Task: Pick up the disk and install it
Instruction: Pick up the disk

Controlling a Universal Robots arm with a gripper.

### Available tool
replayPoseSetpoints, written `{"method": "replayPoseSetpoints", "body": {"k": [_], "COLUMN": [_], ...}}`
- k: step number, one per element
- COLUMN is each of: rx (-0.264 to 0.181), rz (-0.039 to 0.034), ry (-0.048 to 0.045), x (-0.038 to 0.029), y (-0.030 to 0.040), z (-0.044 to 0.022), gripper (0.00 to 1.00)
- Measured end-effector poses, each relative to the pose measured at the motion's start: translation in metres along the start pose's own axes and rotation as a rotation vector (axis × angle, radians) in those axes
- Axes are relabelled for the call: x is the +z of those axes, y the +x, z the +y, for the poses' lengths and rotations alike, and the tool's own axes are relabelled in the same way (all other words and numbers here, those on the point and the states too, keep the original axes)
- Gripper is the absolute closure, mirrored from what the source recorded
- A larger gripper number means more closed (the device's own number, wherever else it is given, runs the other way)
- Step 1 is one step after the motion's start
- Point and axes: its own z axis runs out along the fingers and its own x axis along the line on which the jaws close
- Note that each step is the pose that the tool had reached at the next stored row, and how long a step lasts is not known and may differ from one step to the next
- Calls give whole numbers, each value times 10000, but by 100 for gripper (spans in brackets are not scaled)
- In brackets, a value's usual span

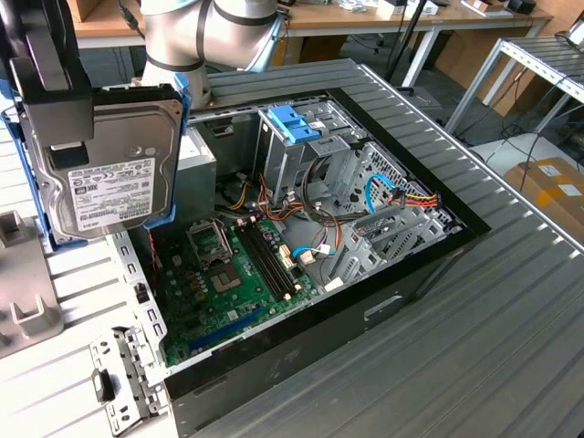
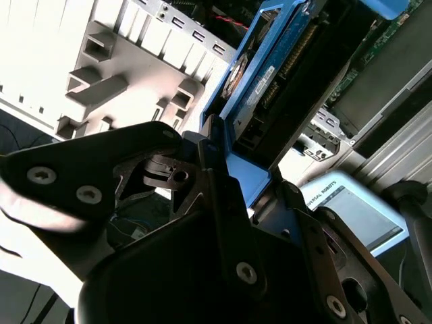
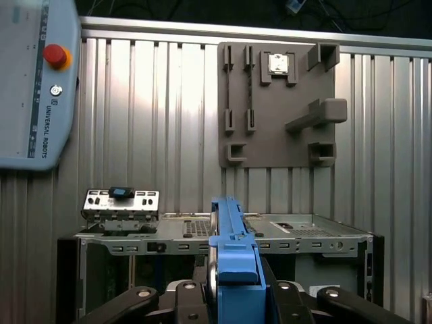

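Note:
The disk [image 1: 109, 173], a grey metal hard drive in a light-blue carrier frame, hangs upright in the air at the exterior view's left, beside the open computer case [image 1: 365, 301]. My gripper [image 1: 50, 87] is shut on its upper end, its black body reaching up out of the picture. The first wrist view shows the disk [image 3: 233, 263] edge-on, blue end tab facing the camera, between the black fingers [image 3: 192, 297]. In the second wrist view the disk [image 2: 270, 81] extends away from the gripper [image 2: 226, 162].
The case lies open on the ribbed metal table [image 1: 511, 301], showing the motherboard [image 1: 237, 274] and an upright drive cage topped by a blue bracket [image 1: 294, 123]. A grey fixture plate [image 3: 277, 101], a teach pendant [image 3: 34, 81] and a loose metal bracket [image 1: 119, 383] lie nearby.

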Motion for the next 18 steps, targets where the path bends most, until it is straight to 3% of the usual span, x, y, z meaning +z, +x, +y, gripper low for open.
{"method": "replayPoseSetpoints", "body": {"k": [18], "rx": [0], "rz": [1], "ry": [-4], "x": [-11], "y": [154], "z": [-171], "gripper": [63]}}
